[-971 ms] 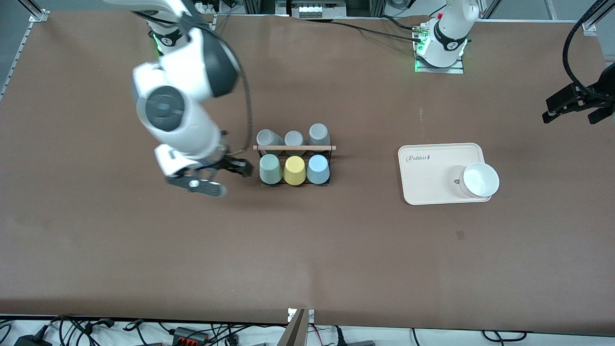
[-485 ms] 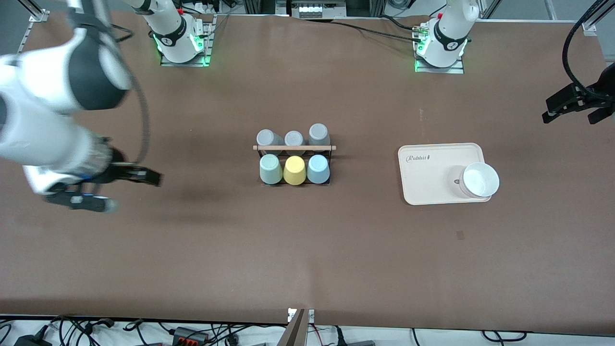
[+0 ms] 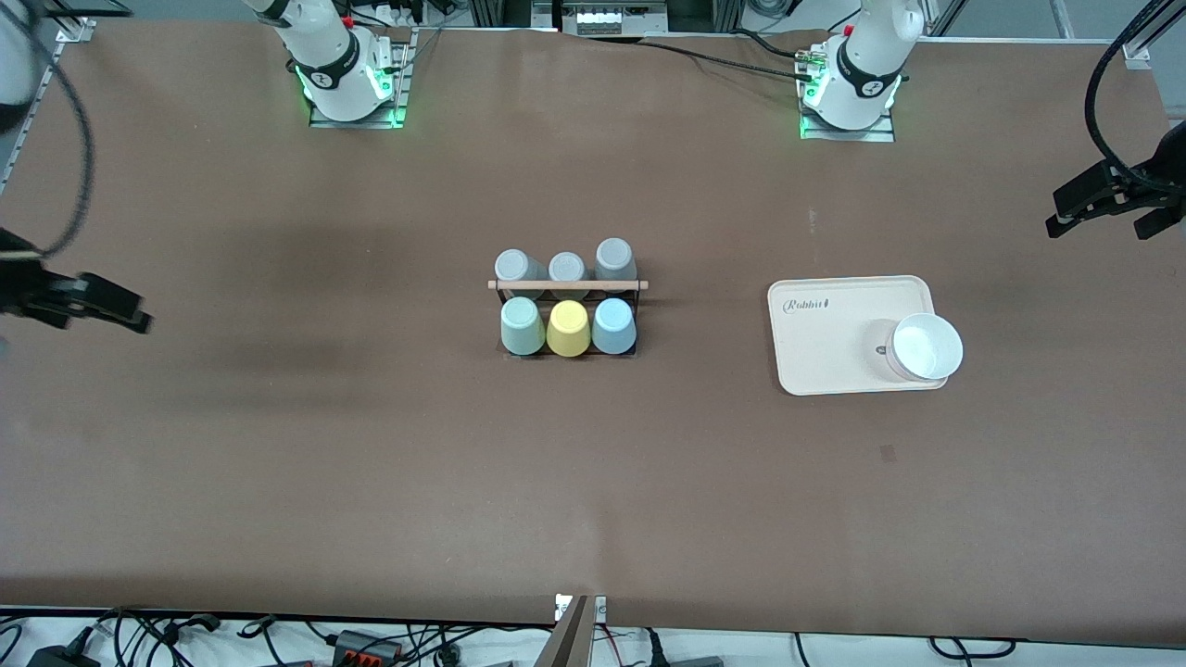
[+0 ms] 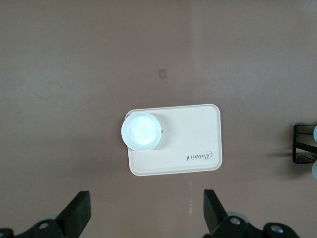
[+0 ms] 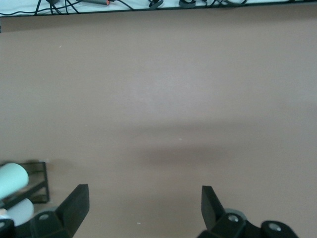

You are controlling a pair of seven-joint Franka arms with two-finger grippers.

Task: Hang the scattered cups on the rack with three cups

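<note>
Small black wire rack w/ light wooden rod across top (image 3: 567, 285) stands mid-table, carrying 6 upturned cups in 2 rows of 3. Row nearer the front camera: pale mint green tapered cup (image 3: 522, 326), yellow tapered cup (image 3: 568, 329), light blue tapered cup (image 3: 612, 326); farther row: 3 grey cups (image 3: 566, 267). All sit mouth-down, presumably over pegs so they can't slide, so hanging looks done, no cup loose on the table.

Cream rectangular tray (image 3: 825, 320) lies toward the left arm's end, white round bowl (image 3: 925, 347) on its corner, overhanging the edge a bit.

Right gripper (image 3: 88, 304) is over bare table at the right arm's end, well apart from rack, fingers spread wide, nothing held. Left gripper (image 3: 1103, 206) is up at the left arm's end, also wide & empty; its wrist cam looks down on tray (image 4: 195, 148) and bowl (image 4: 142, 130). Left parked clear, right clear too but still moving outward, probably so the rack stays in plain sight.

Hard to make out: pegs hidden inside cups; right arm's body cut off by frame edge, only fingers + cable show; rack is just a sliver in both wrist views (image 5: 34, 183); tray lettering barely legible
</note>
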